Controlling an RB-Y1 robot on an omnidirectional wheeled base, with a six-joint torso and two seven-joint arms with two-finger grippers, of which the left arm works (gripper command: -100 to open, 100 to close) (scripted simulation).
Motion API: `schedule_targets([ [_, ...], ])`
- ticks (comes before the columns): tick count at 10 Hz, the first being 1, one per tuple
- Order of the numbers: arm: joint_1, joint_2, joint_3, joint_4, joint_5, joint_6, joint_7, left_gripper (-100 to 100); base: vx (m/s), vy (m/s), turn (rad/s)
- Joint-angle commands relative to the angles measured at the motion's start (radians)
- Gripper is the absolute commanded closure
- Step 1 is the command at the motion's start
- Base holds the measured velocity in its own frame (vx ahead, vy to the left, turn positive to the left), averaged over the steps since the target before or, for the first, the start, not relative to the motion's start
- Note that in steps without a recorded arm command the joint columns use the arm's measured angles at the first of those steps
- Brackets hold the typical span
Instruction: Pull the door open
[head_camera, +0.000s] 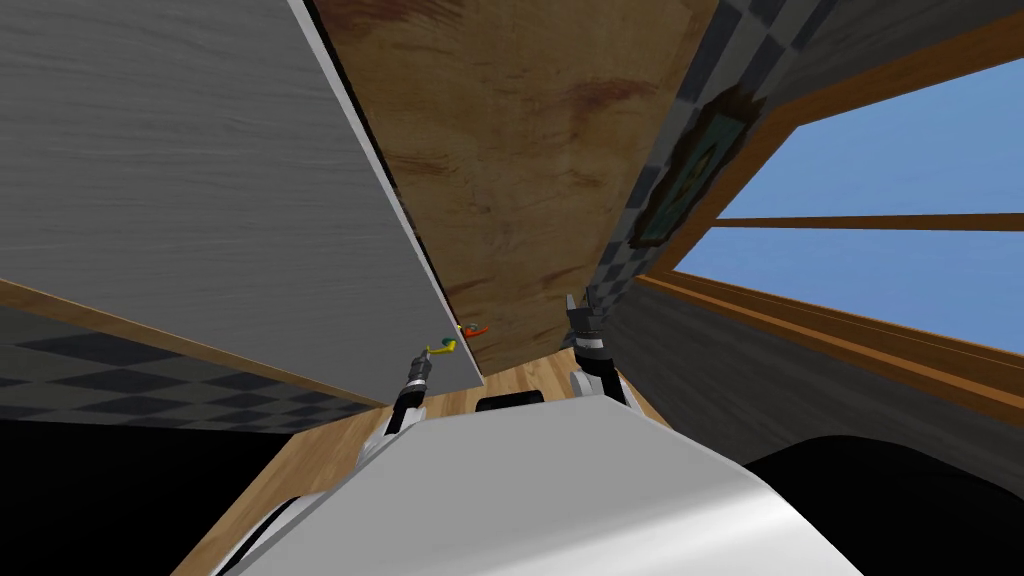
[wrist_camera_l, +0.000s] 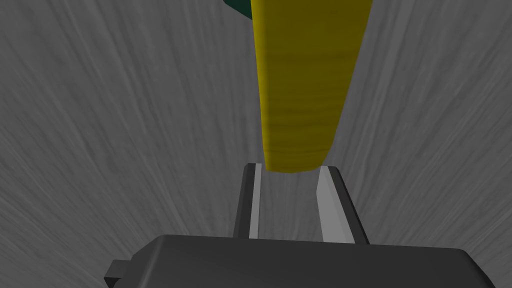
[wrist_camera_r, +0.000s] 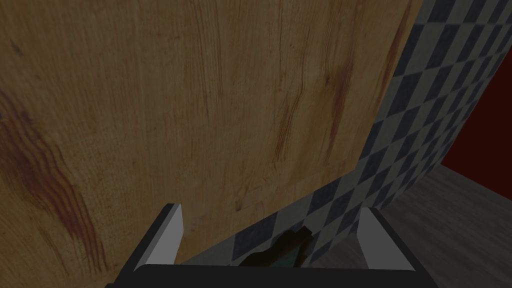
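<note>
Left gripper (wrist_camera_l: 292, 170): fingers drawn close, pinching the tip of the yellow lever handle (wrist_camera_l: 305, 85). Directly behind it stands the grey door (wrist_camera_l: 125, 125), likely rigid and heavy. The handle looks smooth, so a deeper hold is advisable. Right gripper (wrist_camera_r: 270, 210): spread, idle.

Head view rolled, walls splayed toward corners, window (head_camera: 880, 200) bright blue, grey door (head_camera: 200, 180) evenly lit, black areas (head_camera: 90, 500) low in corners, yellow handle (wrist_camera_l: 305, 85) flatly lit, wood panel (wrist_camera_r: 200, 100) dim in right wrist view

Door (head_camera: 200, 200) left, handle (head_camera: 441, 347) near its edge, window (head_camera: 880, 220) right
</note>
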Motion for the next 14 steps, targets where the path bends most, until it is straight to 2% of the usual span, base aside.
schedule_targets([
  [1,-0.01,0.013,0.007,0.042,0.004,-0.021,0.008,100,-0.002,-0.009,0.008],
  [2,-0.01,0.013,0.007,0.042,0.004,-0.021,0.008,100,0.005,0.005,0.003],
  [3,0.005,0.033,0.006,0.048,0.004,-0.033,0.026,100,-0.041,-0.035,-0.126],
  [4,0.013,0.044,0.001,0.05,0.003,-0.042,0.039,100,-0.085,-0.048,-0.167],
  [6,0.013,0.044,0.001,0.05,0.003,-0.042,0.039,100,-0.043,-0.02,-0.011],
  [7,0.022,0.058,-0.017,0.05,-0.004,-0.063,0.067,100,-0.075,-0.036,-0.186],
  [8,0.024,0.063,-0.028,0.049,-0.009,-0.073,0.081,100,-0.142,0.001,-0.231],
  [11,0.025,0.069,-0.065,0.043,-0.025,-0.103,0.121,100,-0.166,0.04,-0.166],
  [12,0.025,0.069,-0.065,0.043,-0.025,-0.103,0.121,100,-0.103,0.025,-0.058],
  [14,0.022,0.068,-0.092,0.037,-0.038,-0.123,0.145,100,-0.106,0.032,-0.146],
])
